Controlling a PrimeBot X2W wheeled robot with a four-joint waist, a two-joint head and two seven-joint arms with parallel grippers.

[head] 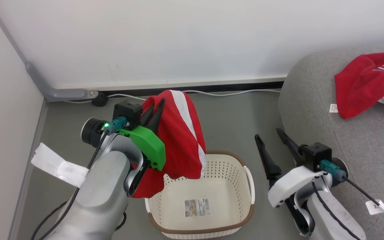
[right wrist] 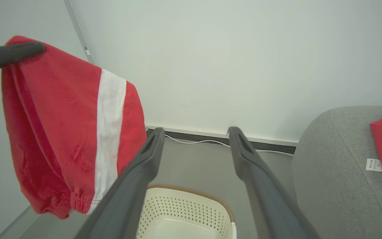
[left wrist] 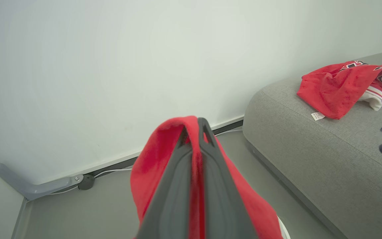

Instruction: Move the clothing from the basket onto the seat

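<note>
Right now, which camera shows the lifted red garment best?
The right wrist view: the red garment hangs nearly whole, white stripe and hem visible. In the head view the left gripper hides part; the left wrist view shows a fold pinched between its fingers.

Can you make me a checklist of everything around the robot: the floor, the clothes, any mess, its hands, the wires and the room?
Surface: grey floor, with the basket standing on it.
Job's things: striped red garment hangs from the left hand, by the basket; second red garment lies on the seat; the basket holds a paper sticker.
Clutter: nothing seen.
Hands: left hand shut on the striped red garment; right hand open, holding nothing.
Cables: white cable along the wall's foot; black cable at the right wrist.
Surroundings: white wall, grey conduit.
</note>
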